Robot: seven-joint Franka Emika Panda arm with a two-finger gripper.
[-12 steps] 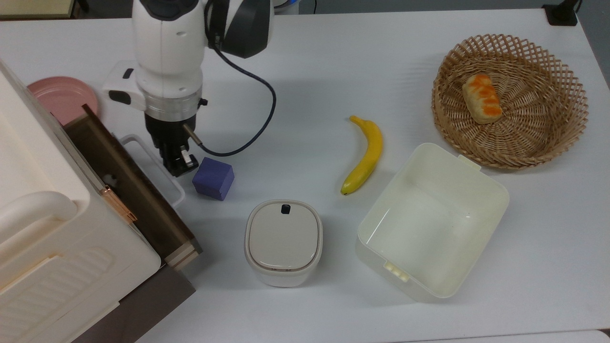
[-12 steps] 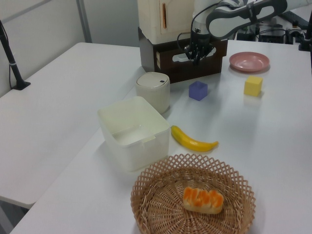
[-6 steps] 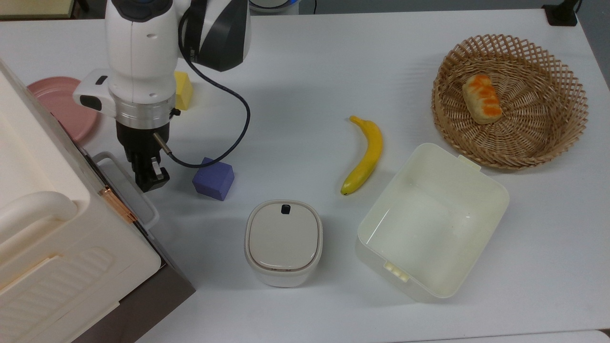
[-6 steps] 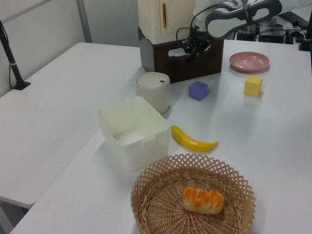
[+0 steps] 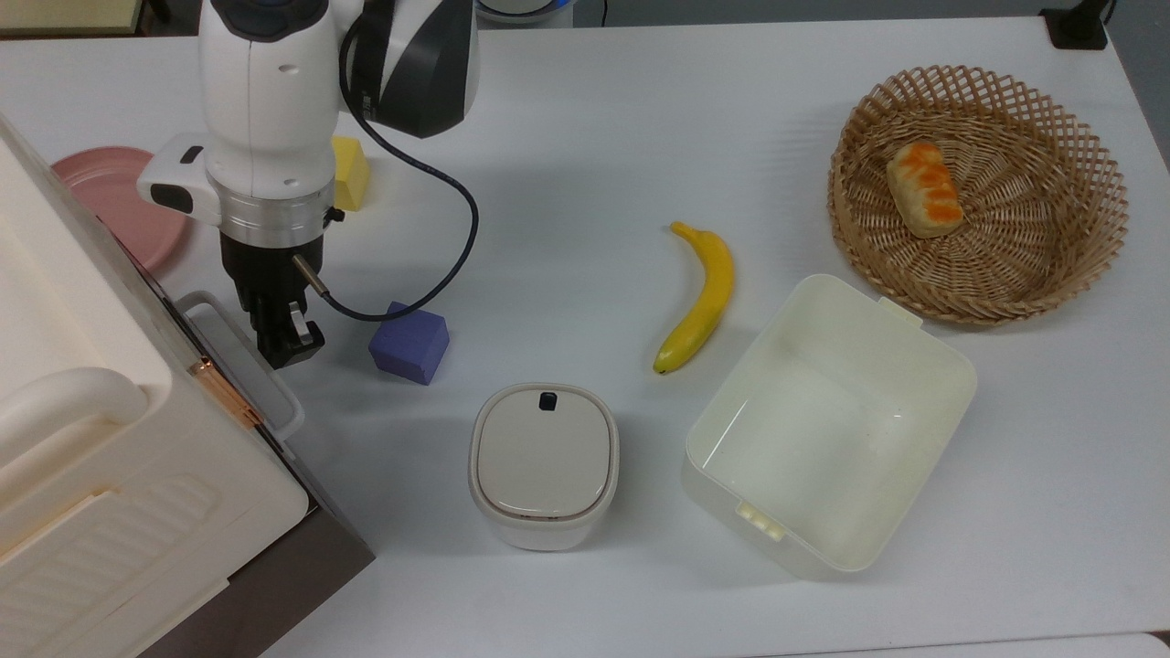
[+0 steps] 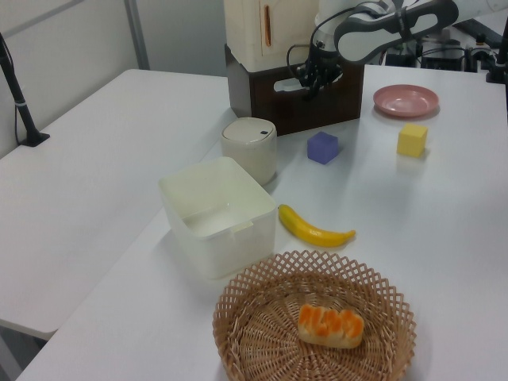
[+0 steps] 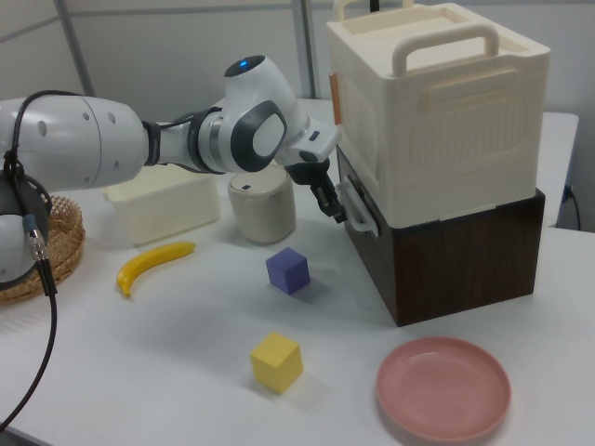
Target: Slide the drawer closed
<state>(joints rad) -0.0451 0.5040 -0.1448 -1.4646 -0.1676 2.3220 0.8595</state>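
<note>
A second ago the drawer stood well out from the cream cabinet, its wooden inside open to the top view. Now its dark front sits flush with the brown base and just the white loop handle stands proud. My fingers rest against that handle, close together, gripping nothing. Over the last half second hardly anything has moved, so I judge the push has bottomed out and the drawer is closed. The purple cube sits just beside me on the worktop; I should back away without nudging it
</note>
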